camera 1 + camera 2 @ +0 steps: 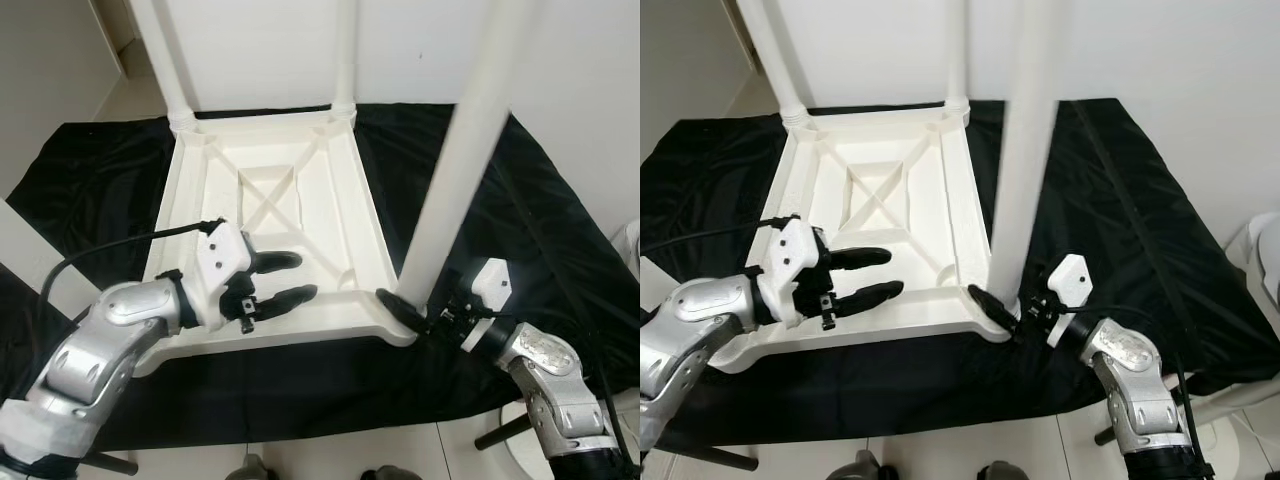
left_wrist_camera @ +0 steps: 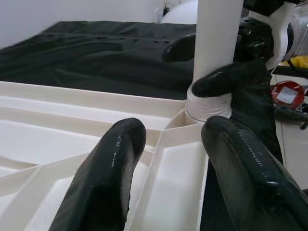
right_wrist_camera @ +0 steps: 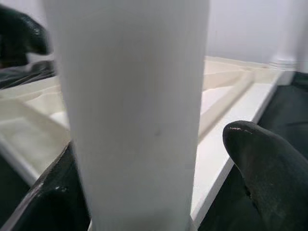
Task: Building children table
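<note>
Open around the white leg point(image 1: 455, 170) at its base, the right tool point(image 1: 412, 312) stands beside the open left tool point(image 1: 283, 279).

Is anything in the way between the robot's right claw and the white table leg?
No, nothing visible. The right gripper is already around the base of the near table leg, one finger on each side, where it stands in the corner of the upside-down tabletop.

a black sheet point(image 1: 90, 175) lies crumpled and glossy over a table on the pale tiled floor point(image 1: 130, 95), reaching back to a plain white wall point(image 1: 560, 60). bare tile shows along the near edge. a rounded white object point(image 1: 1265, 250) sits at the sheet's right edge. the light is soft and even.
</note>
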